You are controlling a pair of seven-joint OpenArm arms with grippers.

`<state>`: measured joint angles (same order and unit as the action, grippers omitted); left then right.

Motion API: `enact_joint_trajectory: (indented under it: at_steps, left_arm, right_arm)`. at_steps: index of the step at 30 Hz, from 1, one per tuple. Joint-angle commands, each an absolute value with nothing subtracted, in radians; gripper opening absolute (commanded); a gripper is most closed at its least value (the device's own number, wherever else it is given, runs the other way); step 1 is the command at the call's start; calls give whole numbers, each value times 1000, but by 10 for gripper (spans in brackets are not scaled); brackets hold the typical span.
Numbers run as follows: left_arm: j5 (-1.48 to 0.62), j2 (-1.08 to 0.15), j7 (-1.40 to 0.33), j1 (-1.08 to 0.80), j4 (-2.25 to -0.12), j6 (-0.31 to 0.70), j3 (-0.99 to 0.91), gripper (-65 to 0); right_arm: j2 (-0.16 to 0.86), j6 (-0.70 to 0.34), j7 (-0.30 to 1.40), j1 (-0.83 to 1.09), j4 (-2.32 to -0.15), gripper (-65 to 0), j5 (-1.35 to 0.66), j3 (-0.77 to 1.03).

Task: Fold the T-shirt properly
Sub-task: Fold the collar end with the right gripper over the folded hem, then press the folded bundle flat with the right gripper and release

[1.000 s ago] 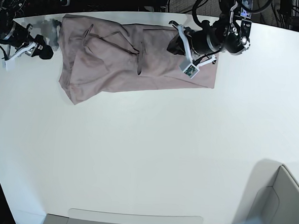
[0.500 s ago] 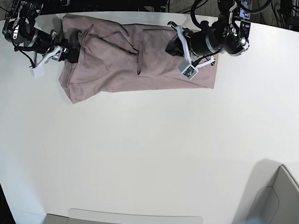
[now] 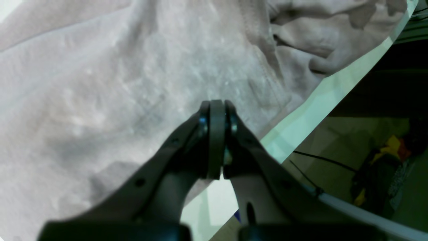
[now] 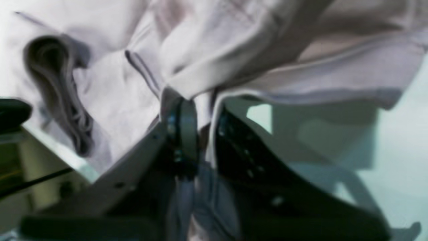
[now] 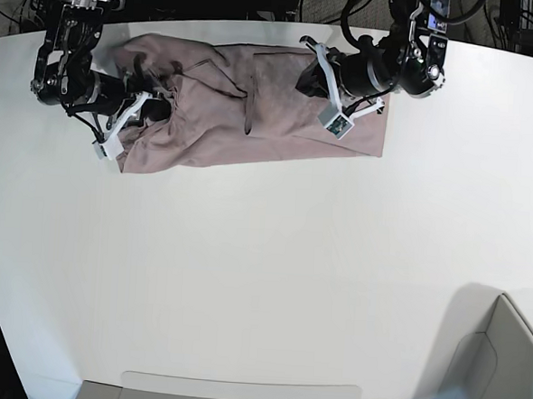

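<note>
Along far edge of white desk [image 5: 270,281] lies wrinkled dusty mauve-pink cotton T-shirt [image 5: 226,116], stretched lengthwise; right gripper [image 4: 197,113] at shirt's left end, clenched on bunched fold of fabric, cloth visible between jaws; left gripper [image 3: 216,110] over shirt's right end near desk edge, jaws pressed together, no cloth visibly caught between them.

a white table [image 5: 261,281] and a grey bin [image 5: 501,368].
</note>
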<state>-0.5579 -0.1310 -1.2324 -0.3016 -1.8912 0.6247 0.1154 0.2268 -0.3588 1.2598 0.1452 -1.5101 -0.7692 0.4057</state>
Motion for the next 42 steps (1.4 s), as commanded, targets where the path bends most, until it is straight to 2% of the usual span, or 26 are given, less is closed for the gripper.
enact_joint_trajectory:
  at_steps: [1,5,10,13,19,24,34,42]
  left_arm:
    - [-579,-131,-1221,-300,-1911,628,113,-650]
    - [-581,-131,-1222,-318,-1956,630,93,-650]
    - [-582,-130,-1230,-337,-2009,636,-8,-650]
    - [-582,-130,-1233,-341,-2008,636,-70,-650]
    - [-582,-130,-1233,-380,-2006,638,-180,-650]
    - [-582,-131,-1234,-394,-2006,638,-248,-650]
    - [-576,-131,-1234,-390,-2005,638,-280,-650]
    - [-575,-131,-1234,-387,-1966,638,-282,-650]
  right_arm:
    - [231,-354,1248,110,-1521,-650,-731,414]
    - [234,-354,1245,19,-1520,-650,-611,424]
    - [236,-348,1234,-107,-1501,-650,-432,519]
    - [249,-297,1199,-157,-1529,-650,-314,493]
    - [271,-107,1162,-151,-1751,-650,-122,137]
    - [255,-16,1256,-104,-1854,-650,77,-176]
    - [104,1,1202,-47,-1821,-650,364,-452]
    - [94,-2,1201,1,-1821,-650,414,-553]
